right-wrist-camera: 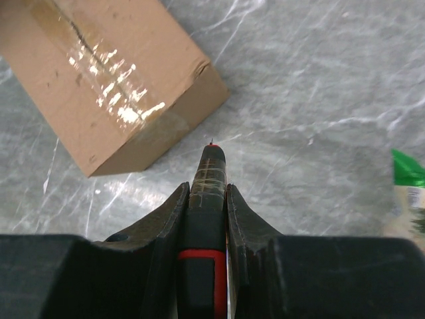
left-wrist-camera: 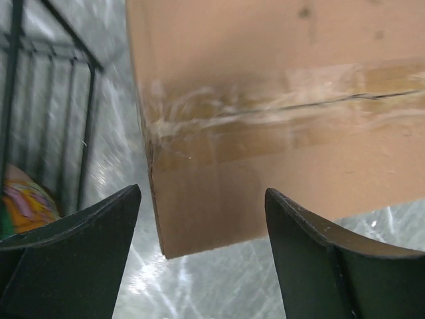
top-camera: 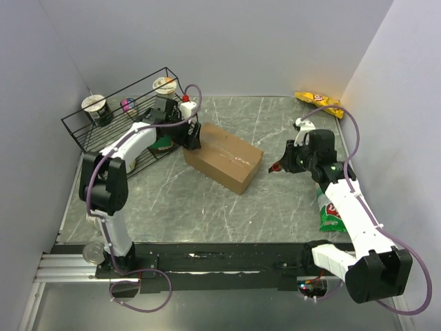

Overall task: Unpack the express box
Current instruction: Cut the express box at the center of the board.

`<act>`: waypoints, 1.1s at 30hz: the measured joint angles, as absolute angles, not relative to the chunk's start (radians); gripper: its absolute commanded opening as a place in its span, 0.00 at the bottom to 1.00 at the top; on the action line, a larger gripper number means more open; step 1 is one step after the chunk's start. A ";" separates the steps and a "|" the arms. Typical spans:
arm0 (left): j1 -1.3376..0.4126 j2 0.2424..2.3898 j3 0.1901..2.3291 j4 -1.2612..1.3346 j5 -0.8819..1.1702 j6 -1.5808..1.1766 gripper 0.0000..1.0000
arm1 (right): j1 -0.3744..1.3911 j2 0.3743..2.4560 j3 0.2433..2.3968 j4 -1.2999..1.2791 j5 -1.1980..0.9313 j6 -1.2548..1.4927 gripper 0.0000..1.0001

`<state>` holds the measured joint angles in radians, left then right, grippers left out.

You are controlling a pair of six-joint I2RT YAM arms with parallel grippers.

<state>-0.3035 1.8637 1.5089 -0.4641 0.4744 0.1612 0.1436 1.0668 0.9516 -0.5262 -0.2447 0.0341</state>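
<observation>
Box (top-camera: 224,157) is sitting about mid-table (top-camera: 207,207), a bit toward 12 o'clock, lying at an angle. It's plain brown cardboard and the flaps are shut. From overhead that's about all I get. The left wrist cam is way more useful: there's clear, crinkly tape running along the top seam, with a thin dark slit showing under it.

Left claw (top-camera: 191,136) is at the box's 10 o'clock end, right by the wire rack (top-camera: 117,117). On its own cam the claw (left-wrist-camera: 202,191) is spread wide and holding nothing, with the box corner showing between the two fingers (left-wrist-camera: 86,252). I can't tell if it's touching the cardboard.

Right claw (top-camera: 282,165) is off at the box's 3 o'clock, with a clear gap between them. Only its own cam shows the grip: the claw (right-wrist-camera: 207,193) is clamped tight on a black tool with a red band (right-wrist-camera: 207,173). The tip points at the box's near corner without touching it.

A green bag (top-camera: 331,214) lies at 4 o'clock and a yellow bag (top-camera: 318,102) at 1 o'clock.
</observation>
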 measured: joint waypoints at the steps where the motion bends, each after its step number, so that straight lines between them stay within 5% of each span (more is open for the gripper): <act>1: -0.302 1.877 1.509 -0.468 0.472 0.140 0.81 | 0.144 1.068 0.942 -0.525 -0.257 0.035 0.00; 21: -0.289 1.623 1.221 -0.584 0.529 0.141 0.81 | 0.249 1.380 1.099 -0.420 -0.266 0.010 0.00; 27: -0.276 1.508 1.296 -0.664 0.522 0.277 0.83 | 0.208 1.322 1.102 -0.458 -0.295 -0.011 0.00; 33: -0.298 1.508 1.454 -0.574 0.731 0.301 0.84 | 0.061 1.226 1.119 -0.490 -0.449 -0.035 0.00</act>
